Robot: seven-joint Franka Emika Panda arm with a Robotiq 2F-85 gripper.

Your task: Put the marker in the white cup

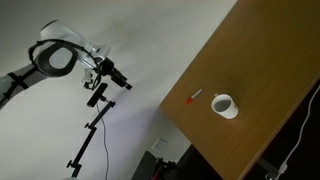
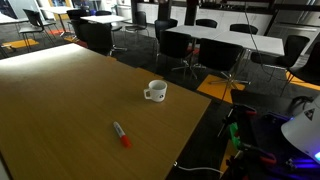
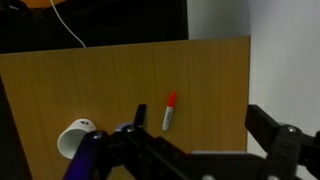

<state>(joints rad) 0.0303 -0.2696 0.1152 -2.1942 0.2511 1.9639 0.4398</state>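
The marker lies flat on the wooden table, pale body with a red-orange end. It also shows in an exterior view and in the wrist view. The white cup stands upright a short way from it, also seen in an exterior view and at the lower left of the wrist view. My gripper hangs in the air high above the table, far from both. In the wrist view its fingers are spread wide and hold nothing.
The table's edge drops off near the marker. A black tripod stand stands below the arm. Office chairs and white desks fill the room behind the table. Cables and gear lie on the floor.
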